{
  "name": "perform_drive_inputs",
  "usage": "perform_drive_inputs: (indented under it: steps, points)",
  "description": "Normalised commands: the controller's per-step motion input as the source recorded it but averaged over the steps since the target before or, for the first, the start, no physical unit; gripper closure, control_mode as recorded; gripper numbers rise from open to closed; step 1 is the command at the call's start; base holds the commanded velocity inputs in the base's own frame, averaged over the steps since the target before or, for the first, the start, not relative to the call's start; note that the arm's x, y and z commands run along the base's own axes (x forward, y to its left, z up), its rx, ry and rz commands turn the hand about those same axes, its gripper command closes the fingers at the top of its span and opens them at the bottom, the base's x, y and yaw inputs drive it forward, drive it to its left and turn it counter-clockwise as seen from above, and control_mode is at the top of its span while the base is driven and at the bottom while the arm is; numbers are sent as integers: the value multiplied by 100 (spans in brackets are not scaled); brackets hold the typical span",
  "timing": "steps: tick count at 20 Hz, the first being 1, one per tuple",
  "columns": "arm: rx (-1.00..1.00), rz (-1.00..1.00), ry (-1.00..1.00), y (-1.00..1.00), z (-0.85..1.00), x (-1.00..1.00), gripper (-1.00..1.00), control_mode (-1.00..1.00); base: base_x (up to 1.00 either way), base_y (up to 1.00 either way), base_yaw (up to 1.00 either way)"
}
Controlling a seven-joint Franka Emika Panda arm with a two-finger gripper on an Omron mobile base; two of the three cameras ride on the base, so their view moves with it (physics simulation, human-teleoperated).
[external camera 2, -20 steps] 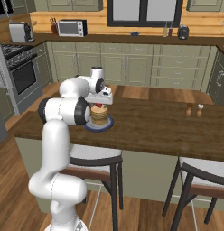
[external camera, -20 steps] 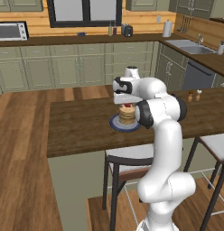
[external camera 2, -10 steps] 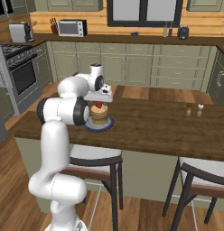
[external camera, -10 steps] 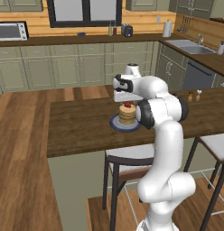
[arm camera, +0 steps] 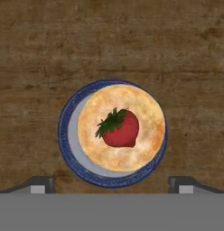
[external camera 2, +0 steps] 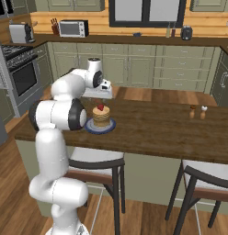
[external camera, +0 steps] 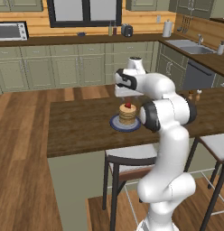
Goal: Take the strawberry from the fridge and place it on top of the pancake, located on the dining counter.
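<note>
Now the strawberry (arm camera: 120, 130) rests on the pancake (arm camera: 121, 134); our fingers (arm camera: 112, 186) hang spread and empty above, so we lift straight off the bench (arm camera: 37, 54).

Gripper (arm camera: 112, 182) fingertips were mostly cut off by hand view's bottom. The hand hid the jaws in both base views.

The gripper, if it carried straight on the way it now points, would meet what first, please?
Most likely the strawberry lying on the pancake: the open gripper looks straight down at it, with a clear gap between, though depth is hard to judge.
</note>
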Motion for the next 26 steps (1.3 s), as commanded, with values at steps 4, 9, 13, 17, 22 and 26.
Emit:
perform_drive_inputs:
  steps: [4, 9, 13, 17, 22, 26]
  points:
    - [-2, 1, -26, 15, 11, -100, -100, -100, 0, 0, 0]
    - [-1, 2, -7, 5, 75, -100, -100, -100, 0, 0, 0]
    - [0, 1, 3, 18, 98, -100, -100, -100, 0, 0, 0]
    - [0, 0, 0, 37, 76, -100, -100, -100, 0, 0, 0]
    - [-5, 0, 2, 51, 51, -100, -100, -100, 0, 0, 0]
    - [-19, 0, 0, 44, 0, -100, -100, -100, 0, 0, 0]
